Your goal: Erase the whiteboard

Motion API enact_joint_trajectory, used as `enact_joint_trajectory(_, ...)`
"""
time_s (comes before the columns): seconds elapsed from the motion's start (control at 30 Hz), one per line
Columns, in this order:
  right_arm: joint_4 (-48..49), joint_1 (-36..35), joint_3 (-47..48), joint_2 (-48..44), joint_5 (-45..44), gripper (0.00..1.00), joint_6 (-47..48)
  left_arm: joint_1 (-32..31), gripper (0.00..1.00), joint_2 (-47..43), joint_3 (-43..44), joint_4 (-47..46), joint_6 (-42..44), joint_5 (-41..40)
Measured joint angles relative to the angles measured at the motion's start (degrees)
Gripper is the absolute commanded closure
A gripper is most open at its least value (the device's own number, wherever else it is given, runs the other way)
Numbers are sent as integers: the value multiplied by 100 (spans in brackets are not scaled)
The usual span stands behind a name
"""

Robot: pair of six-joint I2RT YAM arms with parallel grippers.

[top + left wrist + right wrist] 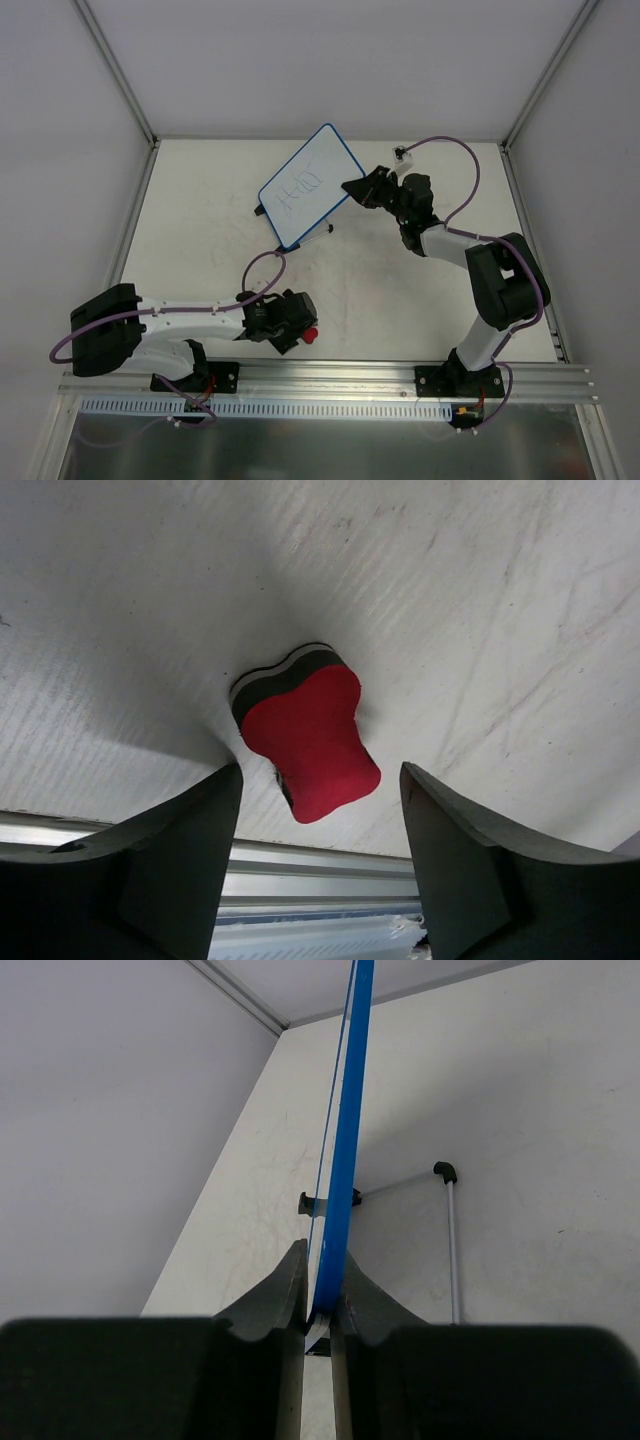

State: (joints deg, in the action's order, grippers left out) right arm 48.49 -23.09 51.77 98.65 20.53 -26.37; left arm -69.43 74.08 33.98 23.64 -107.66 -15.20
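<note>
Blue-framed whiteboard (305, 200) was held tilted, scribbles unerased.
Its edge was pinched by the right gripper (320, 1305); the left gripper (320, 780) was found spread at the red eraser (310, 745).

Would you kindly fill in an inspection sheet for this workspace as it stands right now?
Surface: white table, scuffed and scratched.
Job's things: whiteboard tilted, blue scribbles on its face; red eraser lying on the table near the left arm.
Clutter: nothing seen.
Grippers: left tool open, fingers either side of the eraser with no contact visible; right tool shut on the whiteboard's blue edge.
Cables: a purple cable loops off the left arm, another off the right; neither lies on the whiteboard.
Surroundings: plain white walls; metal rail at the near edge.
</note>
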Motion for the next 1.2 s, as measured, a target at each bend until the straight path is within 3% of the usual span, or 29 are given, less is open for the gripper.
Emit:
enact_joint_trajectory(0.1,2,2,0,0,13,93,2,2,25,59,92,-42,7,-44)
enact_joint_trajectory(0.2,4,2,0,-2,20,93,2,0,25,170,203,-39,63,-55)
enact_joint_trajectory(0.37,11,2,0,0,35,93,4,0,33,203,221,-33,31,-87)
enact_joint_trajectory(0.6,15,2,0,0,50,93,4,2,36,232,184,-44,-184,-144)
enact_joint_trajectory(0.7,17,2,0,0,57,94,4,4,51,243,184,-42,-260,-144)
enact_joint_trajectory(0.77,17,9,0,0,61,93,4,13,52,295,177,-26,-280,-138)
enact_joint_trajectory(0.93,20,11,0,0,83,93,4,17,69,369,188,-50,-293,-79)
enact_joint_trajectory(1.2,28,15,0,0,105,93,2,85,71,531,308,-87,-280,35)
